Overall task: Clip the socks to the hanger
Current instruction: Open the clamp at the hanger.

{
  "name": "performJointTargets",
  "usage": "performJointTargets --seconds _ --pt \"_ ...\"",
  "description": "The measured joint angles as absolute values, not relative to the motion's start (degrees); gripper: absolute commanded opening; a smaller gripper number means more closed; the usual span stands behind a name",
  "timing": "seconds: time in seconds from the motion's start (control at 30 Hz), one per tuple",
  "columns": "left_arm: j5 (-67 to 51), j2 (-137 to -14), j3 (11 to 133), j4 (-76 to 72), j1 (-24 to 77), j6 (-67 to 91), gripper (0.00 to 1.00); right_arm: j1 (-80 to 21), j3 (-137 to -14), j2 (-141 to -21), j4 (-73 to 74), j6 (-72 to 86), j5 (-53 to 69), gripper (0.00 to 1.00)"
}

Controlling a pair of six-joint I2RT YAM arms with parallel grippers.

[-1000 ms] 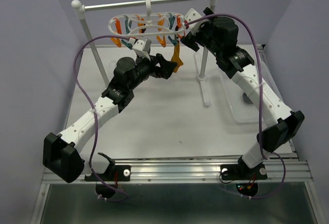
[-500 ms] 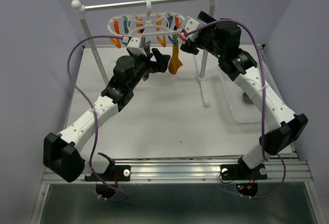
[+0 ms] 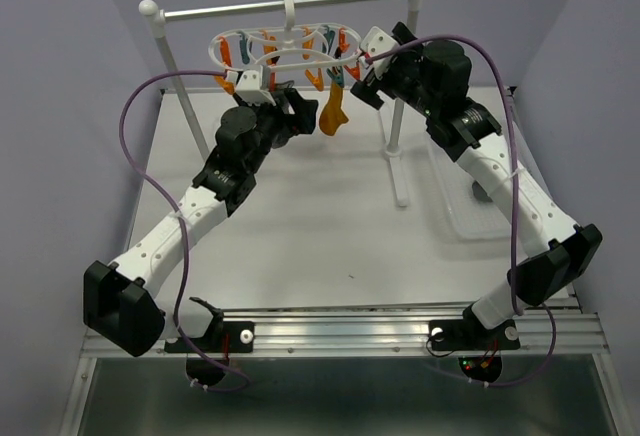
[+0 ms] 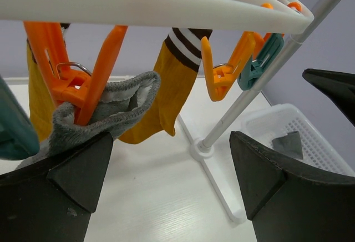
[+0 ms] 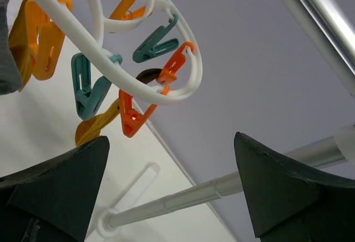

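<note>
- Hanger (image 3: pixel 288 44): hooked on the top bar of the rail stand (image 3: pixel 220 9), about midway between the stand's two posts. Orange and teal clips dangle all round its white frame.
- Striped mustard sock (image 4: pixel 166 95): clipped by its cuff and hanging below the bar, free of the surface (image 3: pixel 300 226).
- Grey sock (image 4: pixel 108 111): pinched in an orange clip (image 4: pixel 89 78), under the bar on the left-post side of the striped one.
- A second mustard sock (image 4: pixel 37 100) hangs further toward the left post; its clip is hidden.
- Second grey sock (image 4: pixel 288 142): lying in the clear basket (image 4: pixel 327 153), on the surface out past the stand's right post.
- Left claw (image 4: pixel 171 136): raised under the bar, jaws wide apart, nothing gripped. One finger sits just beside the clipped grey sock; cannot tell if they touch.
- Right claw (image 5: pixel 171 137): up near the right-post end of the bar, just beside the hanger's end. Jaws wide apart, empty.
</note>
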State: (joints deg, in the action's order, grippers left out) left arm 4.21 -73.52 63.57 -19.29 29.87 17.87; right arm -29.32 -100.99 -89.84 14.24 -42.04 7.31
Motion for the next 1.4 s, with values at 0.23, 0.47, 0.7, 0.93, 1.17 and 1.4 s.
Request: performJointTargets --seconds 0.23,0.47,0.7,0.93,1.17,1.4 --pt "6.9 -72.7 63.6 -18.4 29.2 16.8 0.99 -29.3 -98.1 -88.5 12.0 -43.9 7.3 1.00" --pt "7.1 -72.6 63.6 -18.4 25.7 16.9 0.99 -29.3 -97.4 -88.2 11.0 -48.9 9.7 0.99" --pt "7.1 -72.7 63.6 -18.4 23.9 17.5 0.99 -29.3 -97.4 -88.2 10.0 -53.8 13.8 0.91" --pt "7.0 -72.7 63.6 -18.6 23.1 17.9 0.99 -29.3 -99.8 -90.2 9.8 -57.5 18.6 0.72" --pt "6.9 -72.7 63.6 -18.7 22.4 18.1 0.99 -29.3 -102.9 -92.1 11.6 -60.0 23.2 0.45" --pt "6.8 -72.7 63.7 -18.7 21.7 18.1 0.99 -29.3 -104.2 -92.8 13.6 -61.3 26.8 0.37"
